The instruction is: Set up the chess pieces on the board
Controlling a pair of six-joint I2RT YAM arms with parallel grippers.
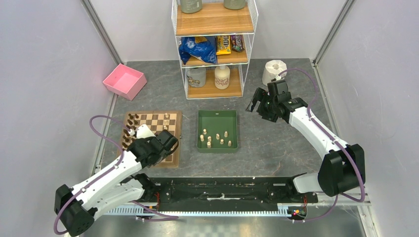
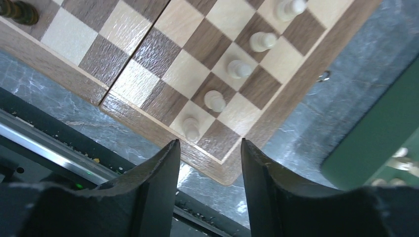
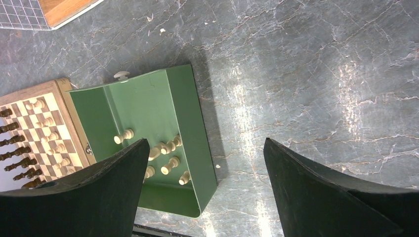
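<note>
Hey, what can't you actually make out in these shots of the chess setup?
Top view: the left arm covers much of the board's near part.
Top view: the pale pieces in the green tray are too small to identify.
Left wrist view: a dark piece is cut off by the top edge.
Right wrist view: a finger of the right gripper hides some tray pieces.

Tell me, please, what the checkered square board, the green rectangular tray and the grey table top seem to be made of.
The checkered square board: wood, with visible grain and a smooth satin finish. The green rectangular tray: probably painted sheet metal, given its thin folded walls and soft sheen; plastic is possible. The grey table top: a stone-look surface with pale veins and glossy reflections, perhaps laminate.
</note>
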